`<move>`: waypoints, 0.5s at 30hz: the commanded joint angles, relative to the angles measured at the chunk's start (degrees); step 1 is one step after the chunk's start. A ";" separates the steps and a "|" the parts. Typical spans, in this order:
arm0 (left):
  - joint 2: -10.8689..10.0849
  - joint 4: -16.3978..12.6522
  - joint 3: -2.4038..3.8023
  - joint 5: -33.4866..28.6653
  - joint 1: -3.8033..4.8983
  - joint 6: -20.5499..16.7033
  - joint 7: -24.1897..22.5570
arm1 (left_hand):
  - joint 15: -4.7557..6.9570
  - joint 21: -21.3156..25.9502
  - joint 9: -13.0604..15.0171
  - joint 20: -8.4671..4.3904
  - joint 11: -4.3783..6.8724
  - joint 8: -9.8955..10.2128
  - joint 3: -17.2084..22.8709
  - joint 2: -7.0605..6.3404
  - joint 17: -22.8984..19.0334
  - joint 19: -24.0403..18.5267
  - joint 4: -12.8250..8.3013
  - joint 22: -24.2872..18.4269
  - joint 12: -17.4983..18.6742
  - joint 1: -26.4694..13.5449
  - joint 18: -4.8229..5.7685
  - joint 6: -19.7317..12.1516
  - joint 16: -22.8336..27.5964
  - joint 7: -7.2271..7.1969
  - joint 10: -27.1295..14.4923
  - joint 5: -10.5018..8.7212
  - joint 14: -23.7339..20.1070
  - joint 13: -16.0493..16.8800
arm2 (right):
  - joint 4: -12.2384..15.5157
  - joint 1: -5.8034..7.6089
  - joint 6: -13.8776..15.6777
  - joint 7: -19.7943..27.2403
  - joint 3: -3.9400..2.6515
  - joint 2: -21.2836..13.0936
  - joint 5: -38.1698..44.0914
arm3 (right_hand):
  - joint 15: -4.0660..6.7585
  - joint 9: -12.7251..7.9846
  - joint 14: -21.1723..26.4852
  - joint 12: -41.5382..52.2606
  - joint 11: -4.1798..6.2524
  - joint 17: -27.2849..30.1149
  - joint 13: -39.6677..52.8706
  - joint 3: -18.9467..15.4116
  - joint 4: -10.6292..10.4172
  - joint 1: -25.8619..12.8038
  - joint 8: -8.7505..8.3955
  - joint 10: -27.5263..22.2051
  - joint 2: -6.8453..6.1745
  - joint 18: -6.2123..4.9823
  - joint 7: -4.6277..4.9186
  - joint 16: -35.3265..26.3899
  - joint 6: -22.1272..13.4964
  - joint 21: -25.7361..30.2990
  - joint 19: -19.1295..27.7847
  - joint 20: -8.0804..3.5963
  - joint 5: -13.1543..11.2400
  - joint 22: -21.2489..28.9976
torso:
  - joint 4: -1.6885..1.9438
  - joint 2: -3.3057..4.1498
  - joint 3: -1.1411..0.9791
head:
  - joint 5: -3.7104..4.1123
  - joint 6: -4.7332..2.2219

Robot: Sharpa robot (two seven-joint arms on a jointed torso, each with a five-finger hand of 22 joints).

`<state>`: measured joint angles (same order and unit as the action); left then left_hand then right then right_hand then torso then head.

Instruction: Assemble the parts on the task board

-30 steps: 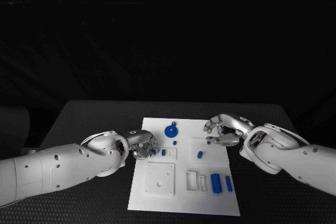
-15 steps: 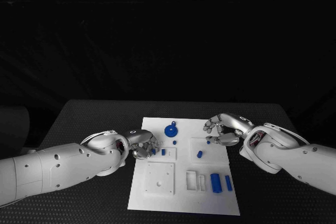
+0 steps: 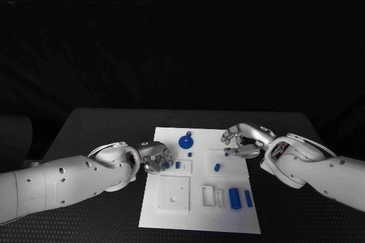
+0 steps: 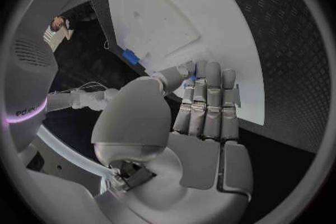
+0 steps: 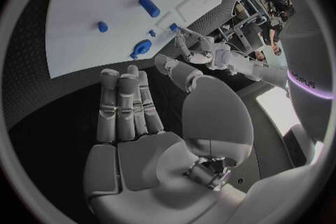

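Watching the silver many-fingered left hand [image 3: 154, 157] first: it sits at the nine o'clock edge of the white task board [image 3: 171, 214], fingers curled in. Our left wrist camera shows the fingertips [image 4: 210, 75] pressed together against the board edge with a sliver of blue just beside them, but whether they are pinching a part we cannot tell.

Out at two o'clock, the silver right hand [image 3: 242, 142] hovers over the board's upper right corner, fingers bent inward; from the right wrist camera they look straight and side by side with nothing between them, so again we cannot tell whether it carries anything.

Between the hands we have the round blue disc with its knob [image 3: 185, 142] at twelve o'clock, a small blue peg [image 3: 217, 168] near centre, and two blue cylinders [image 3: 239, 198] lying at five o'clock.

The risk, as we judge it: the left hand works right at the board's rim, so a push could slide the whole plate and upset the loose cylinders. A tiny part pinched this finely could also slip out.

The head camera gives us the layout; the wrist cameras give finger contact.
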<state>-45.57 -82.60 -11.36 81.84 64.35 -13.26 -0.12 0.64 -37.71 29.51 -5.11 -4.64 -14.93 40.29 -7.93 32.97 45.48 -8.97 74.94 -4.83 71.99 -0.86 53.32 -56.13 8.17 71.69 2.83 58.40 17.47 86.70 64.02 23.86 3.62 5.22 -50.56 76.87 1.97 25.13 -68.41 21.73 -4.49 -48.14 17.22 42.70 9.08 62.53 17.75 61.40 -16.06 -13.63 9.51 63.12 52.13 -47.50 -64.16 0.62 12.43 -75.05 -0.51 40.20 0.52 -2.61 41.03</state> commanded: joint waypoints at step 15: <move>-0.23 -0.20 -0.19 0.66 -0.20 1.00 0.62 | 0.99 -0.47 -0.33 -1.77 0.56 0.25 -0.57 -1.31 0.35 0.97 0.22 1.17 -1.22 0.11 0.28 -0.99 -1.00 0.54 1.66 -0.03 0.58 0.83 | 0.05 -0.03 -0.67 0.51 -0.02 0.03 0.12 | 0.03 -0.08 0.55 -0.18 0.09 0.06 -0.09 -0.13 -0.24 -0.30 0.36 0.40 0.25 -1.37 0.07 0.20 -0.32 0.36 -0.07 -0.37 0.22 -0.67 | 0.02 -0.02 0.00 | -0.11 -0.03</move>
<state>-45.77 -82.85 -11.47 82.10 64.26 -13.14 0.08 1.31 -37.93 29.19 -5.23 -4.09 -14.81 39.99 -8.75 33.26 46.00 -8.97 74.93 -5.72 72.21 -0.86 52.69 -57.01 8.78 72.97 2.83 59.07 18.25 86.70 64.02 23.83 3.64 5.22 -50.56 76.86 1.83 25.13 -68.28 21.73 -4.41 -48.14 17.22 42.70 9.08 62.53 17.75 61.29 -16.06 -13.63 9.47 63.12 52.16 -47.50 -64.16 0.63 12.43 -75.05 -0.51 40.20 0.52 -2.69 40.99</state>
